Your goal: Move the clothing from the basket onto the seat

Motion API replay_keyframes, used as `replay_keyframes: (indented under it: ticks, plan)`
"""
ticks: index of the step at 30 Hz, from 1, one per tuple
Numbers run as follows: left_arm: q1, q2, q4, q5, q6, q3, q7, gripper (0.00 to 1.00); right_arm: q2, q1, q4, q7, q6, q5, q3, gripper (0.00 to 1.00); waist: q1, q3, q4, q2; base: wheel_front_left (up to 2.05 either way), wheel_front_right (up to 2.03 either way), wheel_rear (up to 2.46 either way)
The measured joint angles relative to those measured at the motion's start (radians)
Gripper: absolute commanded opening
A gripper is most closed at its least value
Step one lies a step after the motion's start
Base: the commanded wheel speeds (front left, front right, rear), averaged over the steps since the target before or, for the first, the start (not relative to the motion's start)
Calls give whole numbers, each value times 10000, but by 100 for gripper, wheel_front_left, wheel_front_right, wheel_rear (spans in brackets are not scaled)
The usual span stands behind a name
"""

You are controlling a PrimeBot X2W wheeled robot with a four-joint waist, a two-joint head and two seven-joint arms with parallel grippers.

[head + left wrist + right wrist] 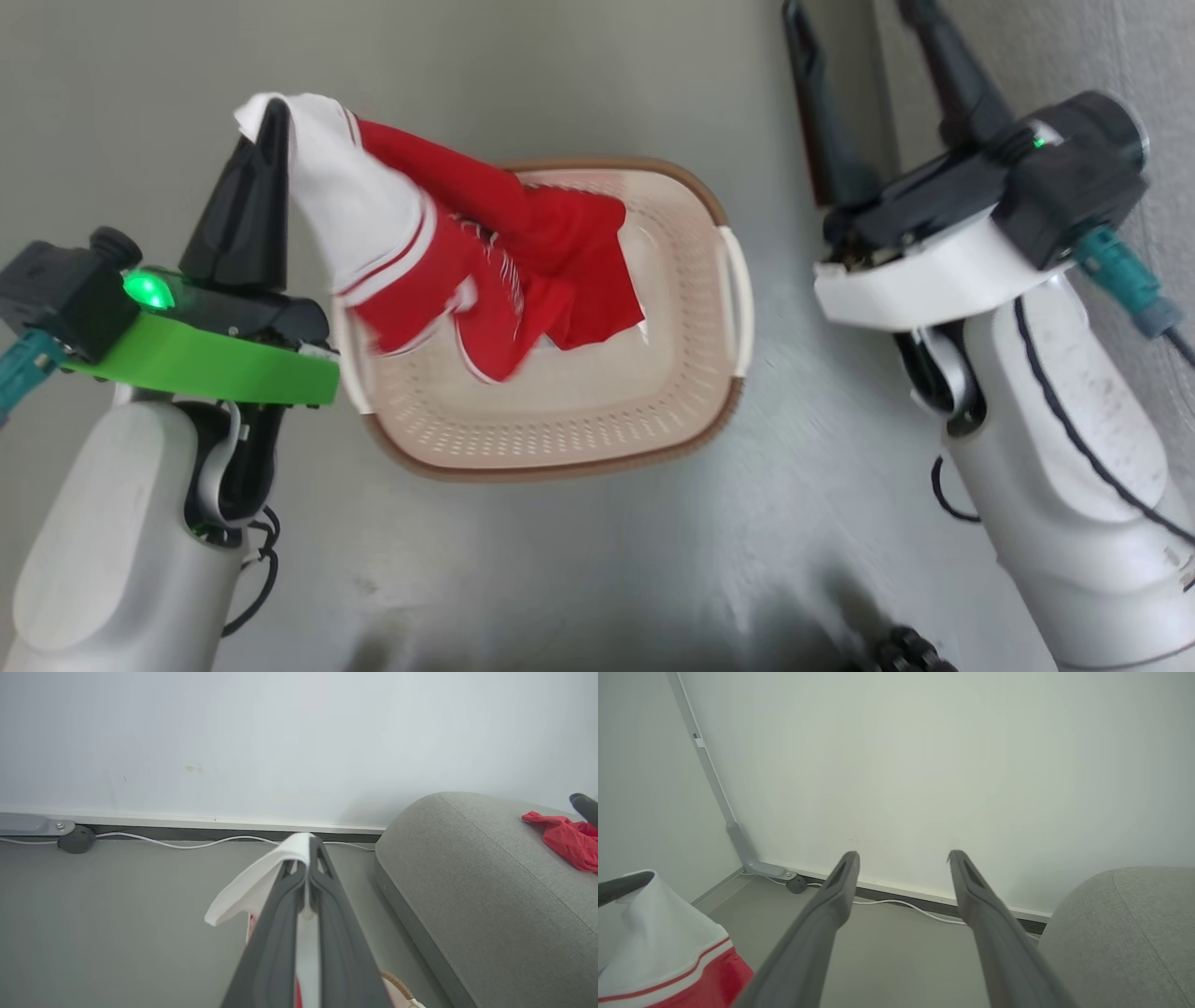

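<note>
The clothing [485, 252], red with white panels and striped trim, hangs partly lifted over the cream basket [560, 420] on the grey floor. My left gripper [269, 117] is shut on the garment's white end, up and to the left of the basket. In the left wrist view the white fabric [254, 884] is pinched at my left gripper's [308, 842] tips. My right gripper [854, 28] is open and holds nothing, to the right of the basket, beside the grey seat [1074, 47]. The right wrist view shows my right gripper [901, 856], the clothing [668, 952] and the seat [1125, 933].
Another red cloth [565, 835] lies on top of the seat [490, 882]. A white wall [299, 742] with a white cable [196, 844] along its base stands ahead. A dark object [896, 649] sits at the bottom edge of the head view.
</note>
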Motion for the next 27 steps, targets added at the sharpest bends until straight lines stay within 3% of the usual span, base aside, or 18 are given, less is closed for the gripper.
replay_keyframes:
  ticks: [3, 8, 13, 27]
  plan:
    - [106, -56, -17, 0, -4, -107, 40, 0, -59, 337, 151, 0, 334, 31, 211, 100, 0, -410, 411, 0, 0, 0, 0]
    - [333, -194, -27, -6, -25, -345, 42, 0, -130, 924, 303, 0, 349, 59, 77, 100, 0, -1126, 1071, 0, 0, 0, 0]
    - [965, 115, 8, -6, 8, -144, 42, 0, 73, 1344, 477, 0, 424, 257, 157, 100, 0, -1961, 1514, 0, 0, 0, 0]
    - [2332, 339, -65, -165, 314, -408, 616, 0, 272, 2689, 846, 2, 541, 497, 205, 100, 0, -4246, 1859, 0, 0, 0, 0]
